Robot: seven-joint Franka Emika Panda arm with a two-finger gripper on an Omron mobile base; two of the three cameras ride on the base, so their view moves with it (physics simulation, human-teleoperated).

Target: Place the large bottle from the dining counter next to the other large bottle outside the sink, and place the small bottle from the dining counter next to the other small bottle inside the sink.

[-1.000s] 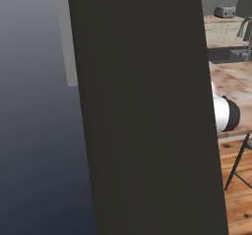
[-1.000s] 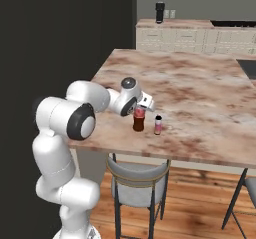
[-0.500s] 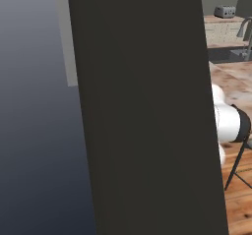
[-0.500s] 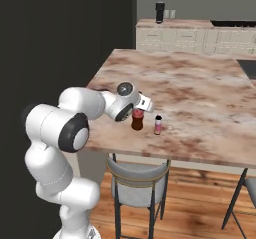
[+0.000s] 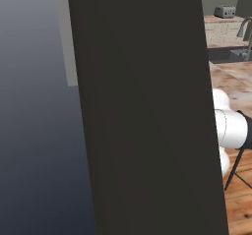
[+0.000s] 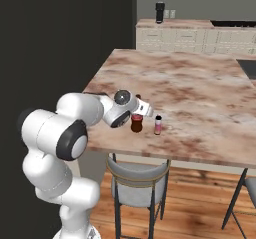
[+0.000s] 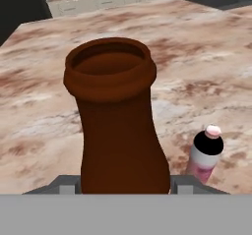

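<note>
Brown and wide-mouthed, the large bottle (image 7: 118, 126) stands right before my claw (image 7: 118, 189) on the dining counter (image 7: 206, 57), the two grey fingers (image 7: 61, 185) at either side of its upper body; whether they pinch it I cannot tell. The small bottle (image 7: 205, 153), pink label unreadable, stands just beside it. From the right base view my arm reaches the large bottle (image 6: 136, 123) near the counter's front edge above a stool (image 6: 137, 175); the left base view adds a faucet (image 5: 244, 30) beyond a dark panel (image 5: 142, 111).
</note>
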